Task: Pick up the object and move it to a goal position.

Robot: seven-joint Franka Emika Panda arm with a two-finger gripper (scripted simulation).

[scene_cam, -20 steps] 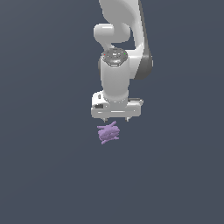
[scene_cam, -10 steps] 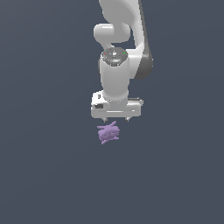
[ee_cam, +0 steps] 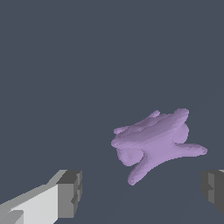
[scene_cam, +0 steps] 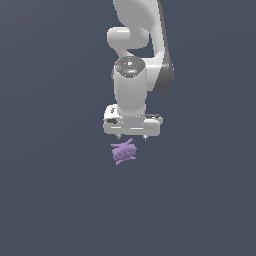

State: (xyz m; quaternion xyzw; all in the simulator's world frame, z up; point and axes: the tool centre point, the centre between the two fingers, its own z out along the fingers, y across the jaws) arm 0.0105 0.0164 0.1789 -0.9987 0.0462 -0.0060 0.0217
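The object is a small light-purple lump with short spiky prongs, lying on the dark grey floor. It also shows in the wrist view. My white gripper hangs just above and slightly behind it in the exterior view, pointing down. Its fingers are spread wide apart and hold nothing. The object lies ahead of the gap between the fingertips, nearer one of them, and touches neither. The fingertips are mostly hidden under the gripper body in the exterior view.
The plain dark grey floor fills the scene around the object. The white arm rises behind the gripper to the top of the exterior view.
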